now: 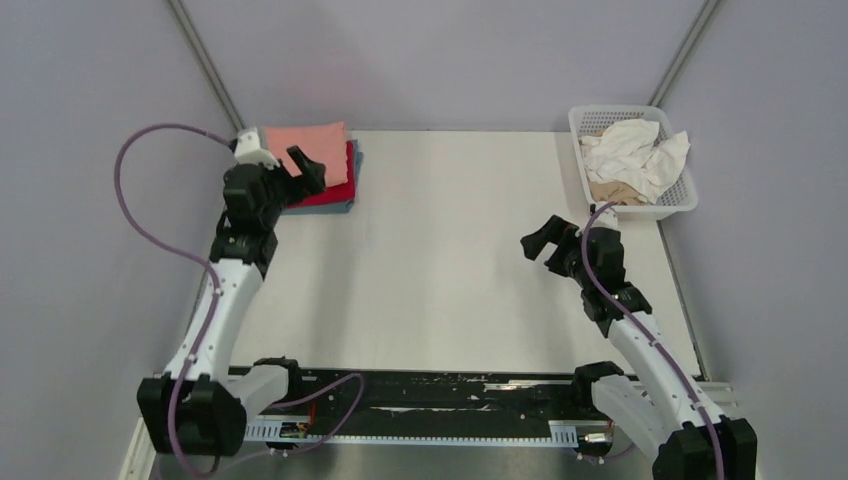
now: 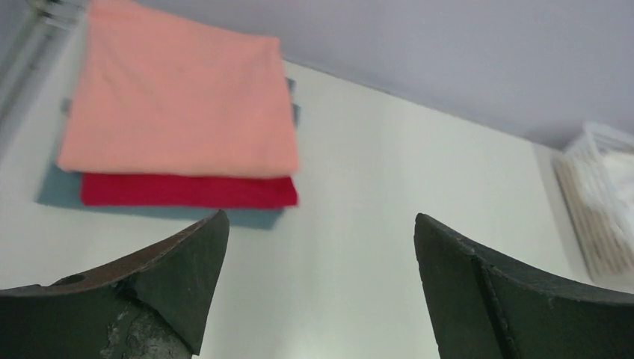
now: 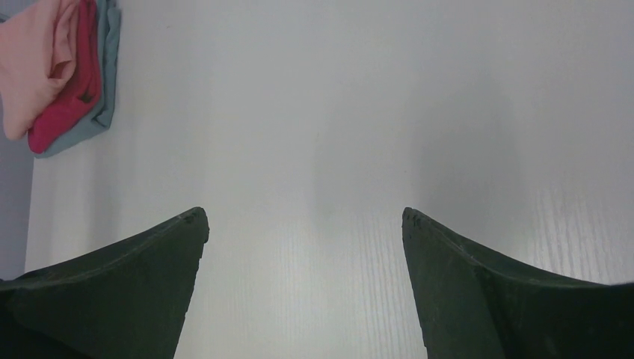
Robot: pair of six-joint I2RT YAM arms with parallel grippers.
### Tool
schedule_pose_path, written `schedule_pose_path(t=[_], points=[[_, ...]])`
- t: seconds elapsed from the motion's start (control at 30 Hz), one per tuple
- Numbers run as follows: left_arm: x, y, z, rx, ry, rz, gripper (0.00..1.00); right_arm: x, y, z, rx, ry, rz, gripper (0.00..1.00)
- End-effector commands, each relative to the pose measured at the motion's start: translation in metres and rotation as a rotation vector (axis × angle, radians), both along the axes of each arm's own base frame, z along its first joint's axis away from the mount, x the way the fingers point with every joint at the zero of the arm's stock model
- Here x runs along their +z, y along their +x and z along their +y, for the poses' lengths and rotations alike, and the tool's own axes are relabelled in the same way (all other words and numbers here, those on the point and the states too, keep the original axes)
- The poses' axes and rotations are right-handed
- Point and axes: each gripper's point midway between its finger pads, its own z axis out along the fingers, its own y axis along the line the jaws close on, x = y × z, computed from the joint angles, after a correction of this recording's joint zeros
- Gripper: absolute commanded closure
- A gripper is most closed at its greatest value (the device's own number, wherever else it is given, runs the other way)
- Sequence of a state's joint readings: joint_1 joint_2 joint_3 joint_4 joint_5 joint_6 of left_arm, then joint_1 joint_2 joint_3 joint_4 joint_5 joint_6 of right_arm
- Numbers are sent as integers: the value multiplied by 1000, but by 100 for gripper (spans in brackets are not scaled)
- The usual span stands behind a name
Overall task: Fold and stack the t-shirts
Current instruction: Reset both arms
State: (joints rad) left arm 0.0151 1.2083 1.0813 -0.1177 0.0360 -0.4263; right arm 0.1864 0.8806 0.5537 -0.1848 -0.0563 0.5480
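Closest to the lens, my left gripper [image 2: 321,224] has its jaws wide and empty, hanging at the near edge of the folded stack in the table's [image 1: 430,270] far-left corner: salmon-pink t-shirt [image 2: 179,105] on top, red t-shirt [image 2: 187,191] beneath, grey-blue t-shirt [image 2: 56,191] lowest. My right gripper [image 1: 541,243], equally wide and empty, hovers over bare tabletop near the white basket [image 1: 690,203], which holds crumpled white and beige shirts [image 1: 630,150].

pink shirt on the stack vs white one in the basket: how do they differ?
The salmon-pink shirt is folded into a flat rectangle; the white shirt is crumpled, unfolded. The pink one tops the red shirt at far left; the white one sits in the lattice basket at far right. Both are plain cloth.
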Motion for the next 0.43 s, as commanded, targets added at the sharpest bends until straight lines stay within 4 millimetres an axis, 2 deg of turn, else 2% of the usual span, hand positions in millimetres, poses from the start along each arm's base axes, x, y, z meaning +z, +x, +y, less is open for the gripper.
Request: schedule_pose_path(t=[0.0,0.03,0.1,0.17,0.27,0.4], points=[[-42,-57,-67,-193,-120,-31,0,-1,-10,-12,-74,21,-33,0],[-65,-75,-77,-224,-124,0,0,-3,-13,-12,-76,28,-36,0],[-90,-97,-84,-261,-140,32,0,-6,-16,-18,-122,38,-40,0],[-106,-112,-81,-249,-154,55,0,-9,-17,-24,-164,44,-46,0],[-110,-123,-76,-237,-151,31,0,-11,-20,-27,-162,21,-56,0],[-101,-129,-76,-250,-136,-18,0,-3,-23,-25,-138,19,-92,0]])
